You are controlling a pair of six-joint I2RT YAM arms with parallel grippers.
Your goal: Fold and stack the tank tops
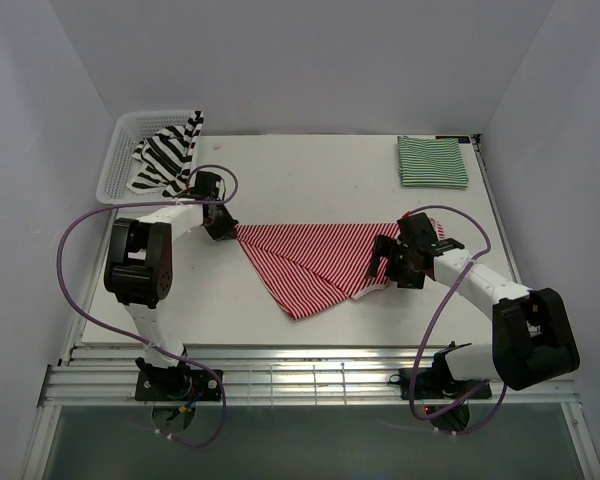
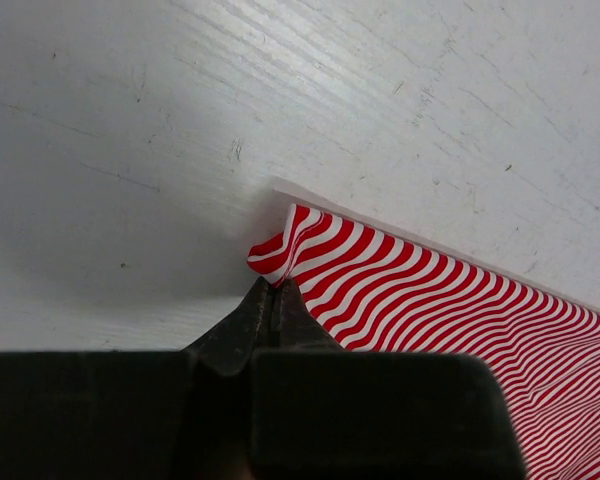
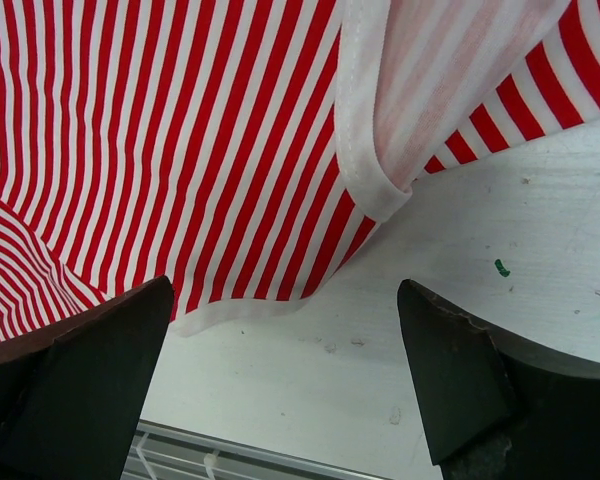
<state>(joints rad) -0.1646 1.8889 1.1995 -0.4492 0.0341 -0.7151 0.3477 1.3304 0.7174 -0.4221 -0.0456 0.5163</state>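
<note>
The red-and-white tank top [image 1: 315,258] lies loosely folded across the middle of the table. My left gripper [image 1: 223,228] is at the top's left corner; in the left wrist view its jaws [image 2: 270,287] are pressed together with that corner of the red-and-white tank top [image 2: 380,290] pinched at their tips. My right gripper [image 1: 389,263] hangs open over the top's right end. In the right wrist view its fingertips [image 3: 158,300] stand wide apart above the hem [image 3: 235,312] and bare table. The green-and-white tank top [image 1: 432,161] lies folded at the back right. The black-and-white tank top [image 1: 166,153] drapes from the basket.
A white mesh basket [image 1: 118,158] stands off the table's back left corner. White walls close in the table [image 1: 310,170] on the left, back and right. A slatted metal rail [image 1: 310,378] runs along the near edge by the arm bases.
</note>
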